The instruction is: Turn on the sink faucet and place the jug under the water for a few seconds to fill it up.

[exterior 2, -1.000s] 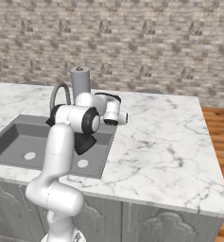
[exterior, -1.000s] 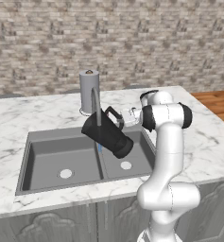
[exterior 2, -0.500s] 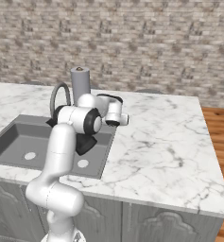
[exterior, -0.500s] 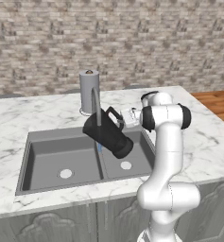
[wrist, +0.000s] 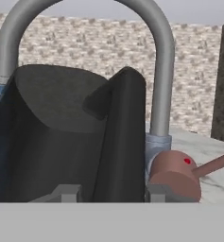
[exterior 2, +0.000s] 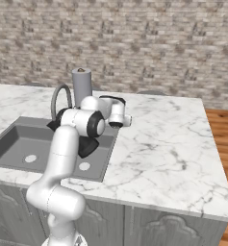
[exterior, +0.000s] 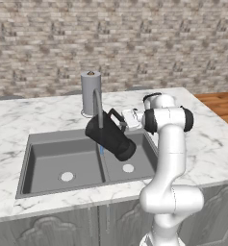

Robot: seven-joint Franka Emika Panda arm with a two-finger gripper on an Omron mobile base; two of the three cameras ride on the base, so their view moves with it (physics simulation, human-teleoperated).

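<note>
The black jug (exterior: 110,139) hangs tilted over the divider of the sink (exterior: 62,161), mouth up to the left and base down over the right basin. The sink faucet (exterior: 98,108) arches over its mouth. A thin blue stream of water (exterior: 101,151) shows just below the jug. My gripper (exterior: 122,119) reaches in from the right at the loop handle. In the hand view my gripper (wrist: 111,191) straddles the handle (wrist: 125,142); a thin gap shows beside one fingertip (wrist: 66,191). The reddish lever (wrist: 177,172) sits beside the spout (wrist: 160,71). From the right base view the jug (exterior 2: 88,145) is partly hidden by my arm.
A grey paper-towel roll (exterior: 90,93) stands upright on the marble counter just behind the faucet (exterior 2: 57,93). Each basin has a round pale drain (exterior: 67,177). Bare marble counter (exterior 2: 168,139) stretches to the right of the sink, with a brick wall behind.
The jug hangs almost where it was under the spout. The arm has barely moved.
</note>
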